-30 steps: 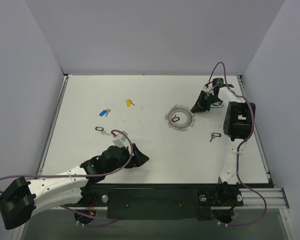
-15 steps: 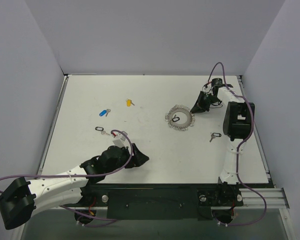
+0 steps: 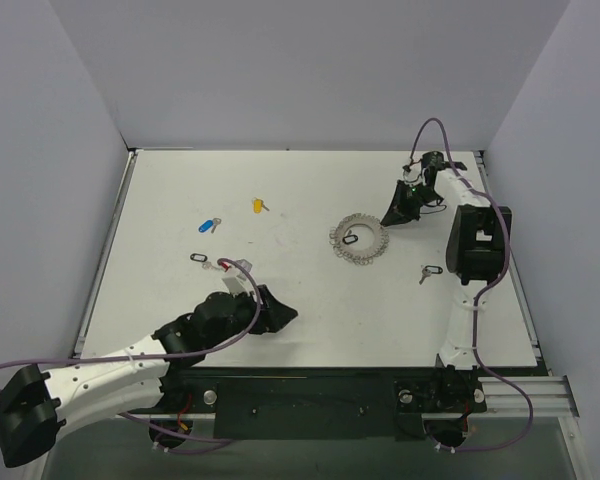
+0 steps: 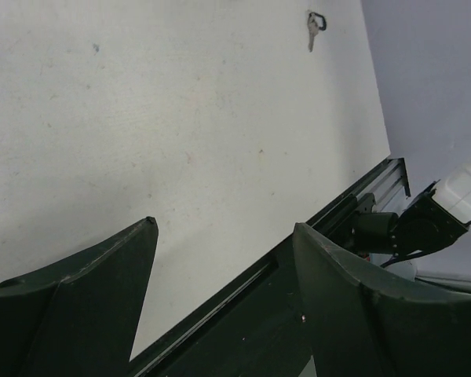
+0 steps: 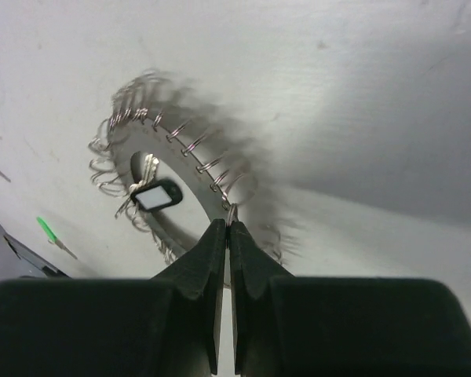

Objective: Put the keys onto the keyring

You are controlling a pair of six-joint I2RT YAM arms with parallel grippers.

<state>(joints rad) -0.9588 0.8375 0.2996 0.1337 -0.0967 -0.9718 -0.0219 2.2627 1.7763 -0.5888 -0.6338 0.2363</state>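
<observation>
keyring coil sits pinched between the closed right fingers.

We list: table, white with faint grey specks; keyring, silver wire loops; blue key and yellow key, toward the far-left corner; black key, near the right edge; green key, silver shank; cables, purple.

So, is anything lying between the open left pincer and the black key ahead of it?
Nothing visible does: only bare table shows between the left pincer and that black key in the left wrist view.
</observation>
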